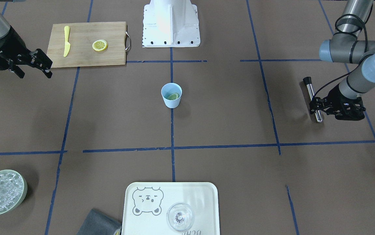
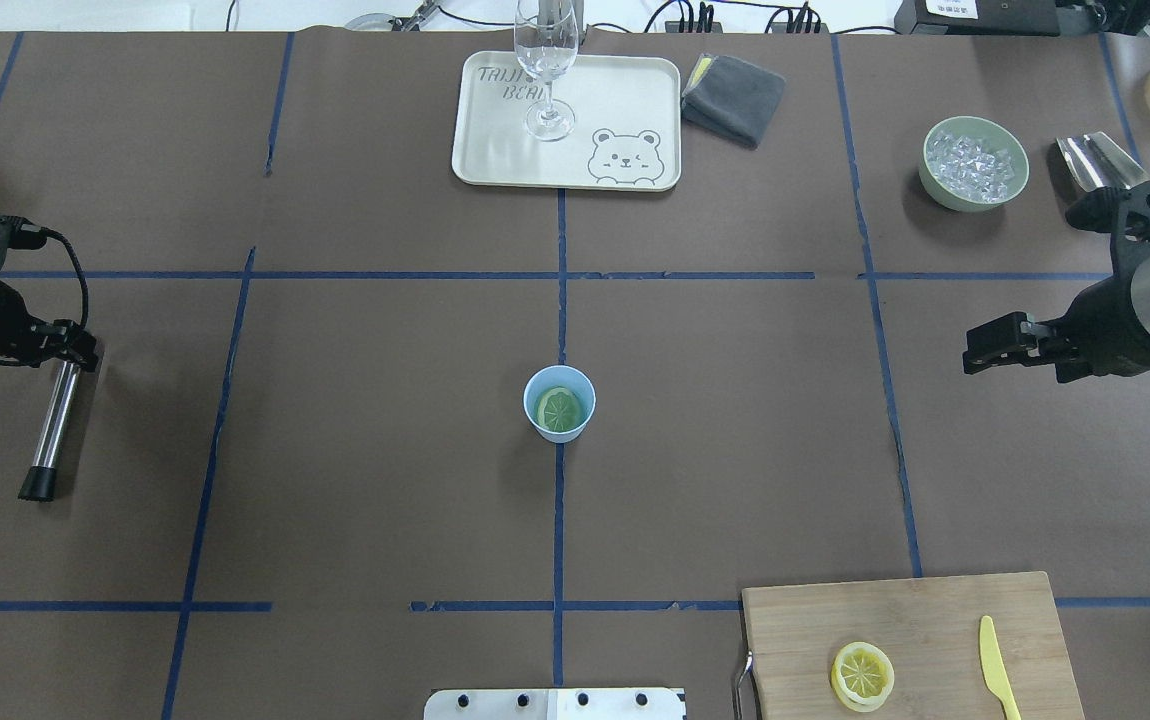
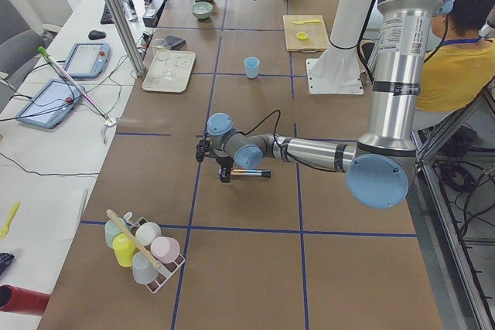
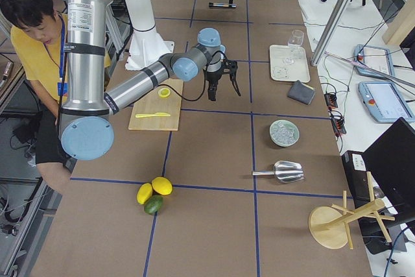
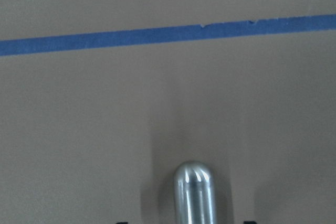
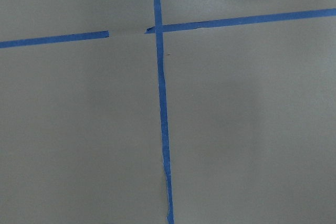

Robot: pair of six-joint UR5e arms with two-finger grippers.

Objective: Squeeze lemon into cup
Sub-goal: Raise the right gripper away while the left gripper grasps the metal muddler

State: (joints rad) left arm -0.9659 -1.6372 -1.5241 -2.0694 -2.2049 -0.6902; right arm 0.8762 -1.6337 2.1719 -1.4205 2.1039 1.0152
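Observation:
The light-blue cup [image 2: 533,420] stands upright at the table's centre and also shows in the front view [image 1: 170,101]. A lime slice [image 2: 559,410] lies inside it, looking greenish [image 1: 173,96]. A yellow lemon slice [image 2: 862,673] lies on the wooden cutting board [image 2: 935,610] next to a yellow plastic knife [image 2: 997,675]. My left gripper [image 2: 75,355] is low at the table's left, open, astride the end of a steel rod [image 2: 53,420] that lies on the table [image 5: 194,192]. My right gripper [image 2: 980,352] is open and empty, hovering at the right.
A bear-print tray [image 2: 495,150] with a clear wine glass [image 2: 547,70] stands at the far side. A grey cloth [image 2: 733,97], a green bowl of ice [image 2: 975,163] and a metal scoop [image 2: 1095,160] lie at the far right.

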